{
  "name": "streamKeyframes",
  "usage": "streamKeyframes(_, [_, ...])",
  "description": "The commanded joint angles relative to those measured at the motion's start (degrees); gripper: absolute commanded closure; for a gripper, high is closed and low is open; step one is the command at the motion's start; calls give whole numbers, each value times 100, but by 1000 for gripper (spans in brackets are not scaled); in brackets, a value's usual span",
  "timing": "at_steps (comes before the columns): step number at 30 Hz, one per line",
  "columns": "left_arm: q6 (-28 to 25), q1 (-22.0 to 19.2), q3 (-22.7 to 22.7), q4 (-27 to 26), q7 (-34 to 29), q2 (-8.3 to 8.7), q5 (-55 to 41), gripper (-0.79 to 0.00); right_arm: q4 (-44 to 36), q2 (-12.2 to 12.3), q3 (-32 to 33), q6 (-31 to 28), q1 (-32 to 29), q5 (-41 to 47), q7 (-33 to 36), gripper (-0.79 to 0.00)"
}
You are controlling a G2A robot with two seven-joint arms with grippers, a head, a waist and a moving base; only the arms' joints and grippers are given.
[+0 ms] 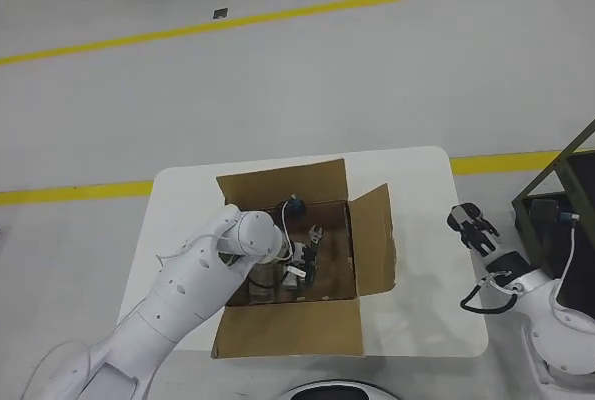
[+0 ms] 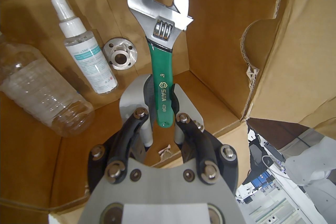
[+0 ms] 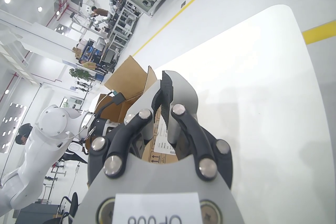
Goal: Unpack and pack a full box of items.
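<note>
As the left claw [image 2: 161,95] grips a wrench [image 2: 158,25], box [image 2: 223,12] holds bottles [image 2: 86,51]

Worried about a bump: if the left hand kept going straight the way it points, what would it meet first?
Probably bare cardboard inside the box, touched first by the wrench that the left hand holds; depth is unclear.

The table [image 1: 427,200] and open box [image 1: 287,340] are viewed from overhead, at a distance. The box's inside is seen closely past the left gripper [image 2: 160,96] and held wrench [image 2: 160,25]; its outer wall and the table's far corner, past the right gripper [image 3: 164,93].
</note>
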Motion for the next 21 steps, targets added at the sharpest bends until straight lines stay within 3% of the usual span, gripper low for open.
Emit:
streamKeyframes(1, [-29, -48, 51, 82, -7, -26, 8, -659, -1, -1, -24, -4, 17, 23, 33, 0])
streamKeyframes(2, [-35, -68, 68, 116, 0, -40, 0, -785, -1, -2, -36, -4, 30, 42, 47, 0])
streamKeyframes(7, [-86, -128, 110, 205, 51, -90, -32, -785, 7, -9, -131, -46, 99, 358, 219, 0])
streamKeyframes(10, [-136, -130, 40, 168, 94, -87, -68, -785, 56, -30, -175, 81, 153, 1001, 354, -28])
streamKeyframes(16, [-472, 67, -246, -412, 144, 55, 199, -785, 248, -33, -202, 214, 344, 2107, 968, -332])
streamKeyframes(20, [-735, 375, -634, -1152, 7, 237, 444, -785, 337, -27, -316, 301, 482, 2520, 1342, -391])
streamKeyframes(21, [-746, 466, -762, -1336, -44, 287, 500, -785, 351, -25, -361, 310, 507, 2554, 1410, -496])
